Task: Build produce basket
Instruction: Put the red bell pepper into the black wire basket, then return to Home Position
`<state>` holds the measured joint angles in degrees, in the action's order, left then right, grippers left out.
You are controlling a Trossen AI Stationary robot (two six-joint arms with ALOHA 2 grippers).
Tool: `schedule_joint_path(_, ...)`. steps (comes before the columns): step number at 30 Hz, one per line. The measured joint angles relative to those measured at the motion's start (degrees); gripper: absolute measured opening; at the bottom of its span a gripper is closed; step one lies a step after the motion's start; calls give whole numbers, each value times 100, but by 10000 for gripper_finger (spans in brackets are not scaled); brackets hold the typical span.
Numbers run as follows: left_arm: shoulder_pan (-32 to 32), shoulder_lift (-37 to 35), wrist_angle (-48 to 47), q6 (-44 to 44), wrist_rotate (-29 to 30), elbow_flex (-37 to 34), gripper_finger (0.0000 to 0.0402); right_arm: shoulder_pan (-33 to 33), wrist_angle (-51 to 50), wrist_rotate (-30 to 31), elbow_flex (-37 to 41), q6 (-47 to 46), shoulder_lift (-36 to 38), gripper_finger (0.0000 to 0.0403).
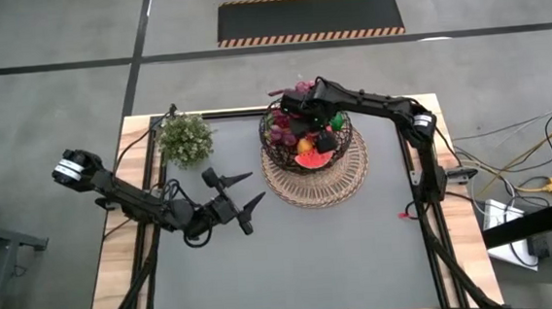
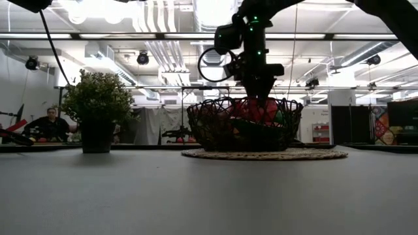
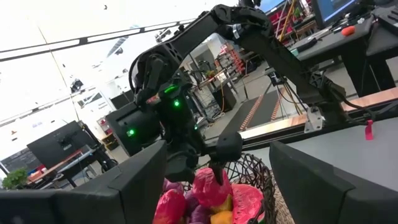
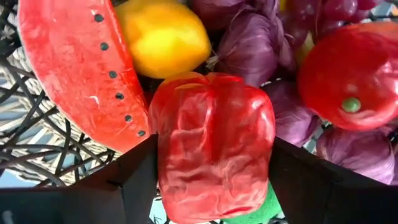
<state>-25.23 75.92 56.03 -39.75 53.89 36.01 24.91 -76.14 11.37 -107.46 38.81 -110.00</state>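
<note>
The dark wire basket (image 1: pixel 352 147) stands on a round woven mat (image 1: pixel 317 189) at the table's far middle. It holds a watermelon slice (image 4: pixel 74 74), a yellow-orange fruit (image 4: pixel 161 37), purple pieces (image 4: pixel 255 43) and a round red fruit (image 4: pixel 354 68). My right gripper (image 1: pixel 304 114) points down into the basket with a red pepper (image 4: pixel 211 155) between its fingers. My left gripper (image 1: pixel 257 187) hangs open over the table's left middle, facing the basket, with nothing between its fingers. My right gripper has the red pepper between its two fingers (image 4: pixel 134 186), which lie against the pepper's two opposite sides (image 4: pixel 163 168). The fingers come from above, pointing steeply down. The pepper sits on top of the pile in the basket (image 3: pixel 208 186), among the other produce.
A bushy green plant in a dark pot (image 1: pixel 185 138) stands at the far left, left of the basket. A small red item (image 1: pixel 405 214) lies near the right arm's base. Bare grey table spreads across the near half. A person sits in the room beyond (image 2: pixel 49 124).
</note>
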Motion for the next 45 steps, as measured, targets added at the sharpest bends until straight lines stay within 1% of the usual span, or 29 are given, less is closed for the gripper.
schedule_joint_path(8, 0, 0, 0, 0, -1, 0, 266, -2, -2, 32, 2, -223, 7, 309)
schedule_joint_path(12, 0, 0, 0, 0, -2, 0, 266, -7, -13, 64, 2, -229, 58, 328)
schedule_joint_path(17, 0, 0, 0, -20, -7, 41, 266, -163, -184, 82, -20, -577, 287, 338)
schedule_joint_path(22, 0, 0, 4, -20, -26, 74, 266, -523, -518, 51, -125, -1445, 646, 329)
schedule_joint_path(24, -11, 0, 3, -10, -25, 74, 266, -744, -531, -143, -120, -1937, 861, 327)
schedule_joint_path(26, -54, 0, 7, 27, -26, 74, 266, -1016, -474, -595, -69, -2442, 1084, 326)
schedule_joint_path(28, -136, 0, 7, 42, -24, 74, 266, -1373, -89, -1006, 137, -2851, 1368, 326)
schedule_joint_path(30, -274, 0, -7, 144, -92, 73, 266, -1877, 699, -1076, 583, -3056, 1721, 326)
schedule_joint_path(32, -451, -3, -236, 379, -519, 39, 266, -2431, 1787, -1090, 1238, -3082, 2104, 326)
schedule_joint_path(34, -655, -2, -920, 805, -1308, 36, 266, -2990, 3165, -1097, 2063, -3072, 2468, 326)
schedule_joint_path(36, -825, 9, -1588, 1608, -2348, 28, 266, -3521, 4816, -1085, 3046, -2957, 2769, 326)
schedule_joint_path(38, -861, 132, -1872, 2574, -3450, 26, 265, -4004, 6648, -921, 4088, -2675, 2924, 326)
schedule_joint_path(39, -863, 226, -1922, 2971, -3774, 15, 264, -4204, 7661, -773, 4582, -2523, 2935, 326)
schedule_joint_path(40, -879, 333, -1982, 3220, -3869, 0, 262, -4370, 8581, -606, 5039, -2371, 2907, 326)
schedule_joint_path(42, -894, 474, -1985, 3315, -3859, -4, 254, -4553, 10221, -245, 5826, -2103, 2766, 326)
schedule_joint_path(44, -858, 469, -1983, 3166, -3855, -3, 241, -4570, 11290, -62, 6395, -1974, 2636, 326)
schedule_joint_path(45, -799, 406, -2072, 3028, -3876, 0, 232, -4537, 11576, -42, 6606, -1970, 2625, 326)
